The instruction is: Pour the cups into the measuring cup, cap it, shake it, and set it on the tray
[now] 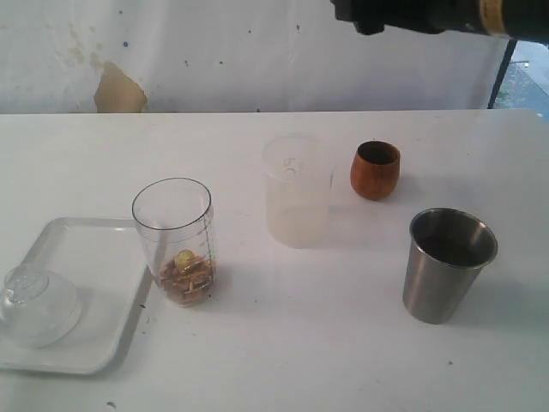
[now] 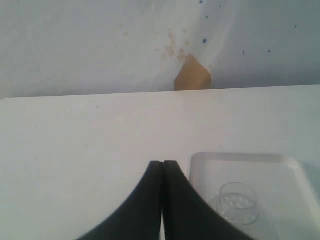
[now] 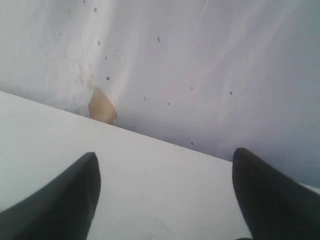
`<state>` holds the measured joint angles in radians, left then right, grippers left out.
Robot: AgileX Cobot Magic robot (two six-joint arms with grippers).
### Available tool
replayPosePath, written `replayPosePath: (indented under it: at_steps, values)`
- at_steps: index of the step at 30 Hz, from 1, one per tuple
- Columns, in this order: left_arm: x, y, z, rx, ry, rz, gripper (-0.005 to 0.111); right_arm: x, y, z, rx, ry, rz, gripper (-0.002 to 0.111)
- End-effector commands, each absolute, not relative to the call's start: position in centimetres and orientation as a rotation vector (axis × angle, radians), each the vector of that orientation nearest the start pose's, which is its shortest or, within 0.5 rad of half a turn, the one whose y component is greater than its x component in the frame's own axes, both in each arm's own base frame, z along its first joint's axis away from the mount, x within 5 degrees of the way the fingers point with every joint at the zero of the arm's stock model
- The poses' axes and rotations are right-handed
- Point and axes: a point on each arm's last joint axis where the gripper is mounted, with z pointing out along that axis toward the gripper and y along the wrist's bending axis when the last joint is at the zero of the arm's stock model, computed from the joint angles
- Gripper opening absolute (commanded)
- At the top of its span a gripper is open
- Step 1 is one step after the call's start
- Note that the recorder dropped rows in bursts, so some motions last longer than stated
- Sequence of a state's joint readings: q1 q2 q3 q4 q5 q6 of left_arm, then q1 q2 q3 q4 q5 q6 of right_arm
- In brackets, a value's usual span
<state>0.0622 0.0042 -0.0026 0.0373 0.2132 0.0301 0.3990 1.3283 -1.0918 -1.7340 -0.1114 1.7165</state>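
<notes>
The measuring cup (image 1: 174, 236) stands upright on the tabletop (image 1: 283, 343), just beside the right rim of the tray (image 1: 94, 262); whether the two touch cannot be told. A small heap of brown and yellowish bits (image 1: 186, 281) lies at the bottom of the cup, and its mouth is uncovered. The tray sits at the near left of the exterior view, and a clear domed lid (image 1: 36, 305) rests on its near left part.

The frosted tumbler (image 1: 297, 193) stands upright near the middle of the tabletop, to the right of the measuring cup and farther back. The wooden cup (image 1: 375, 170) is just to the tumbler's right, apart from it. The steel cup (image 1: 448, 264) stands nearer the camera on the right, well apart from the other two. The insides of the wooden and steel cups look dark, and their contents cannot be made out.

The left pincer (image 2: 163, 167) is clenched, its two dark fingers pressed together with nothing between them. It hangs above the tabletop beside the tray, and its wrist view shows the lid there.

The right pincer (image 3: 166, 153) is released, its fingers (image 3: 75, 200) spread wide with only bare tabletop showing between them. In the exterior view a dark part of the right arm (image 1: 429, 15) shows at the upper right, above the cups. A white cloth backdrop (image 1: 257, 51) with a tan patch (image 1: 118, 90) hangs behind the tabletop.
</notes>
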Motion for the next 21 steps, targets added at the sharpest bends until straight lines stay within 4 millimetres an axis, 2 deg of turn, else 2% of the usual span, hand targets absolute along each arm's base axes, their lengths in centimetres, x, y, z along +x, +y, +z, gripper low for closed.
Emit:
replayPosePath:
  at_steps: [1,9,11,14,21]
  values:
    - [5.6,0.4,19.4,-0.003,1.693,0.094,0.000,25.1,10.9,36.5,-0.391,1.709,0.307,0.070]
    - [5.6,0.4,19.4,-0.003,1.693,0.094,0.000,20.0,8.5,32.6,-0.449,1.750,0.227,0.071]
    - [5.6,0.4,19.4,-0.003,1.693,0.094,0.000,19.2,8.1,31.8,-0.447,1.760,0.220,0.078]
    - [5.6,0.4,19.4,-0.003,1.693,0.094,0.000,18.5,7.7,30.3,-0.451,1.795,0.210,0.103]
    - [5.6,0.4,19.4,-0.003,1.693,0.094,0.000,17.5,7.4,26.4,-0.510,1.903,0.194,0.105]
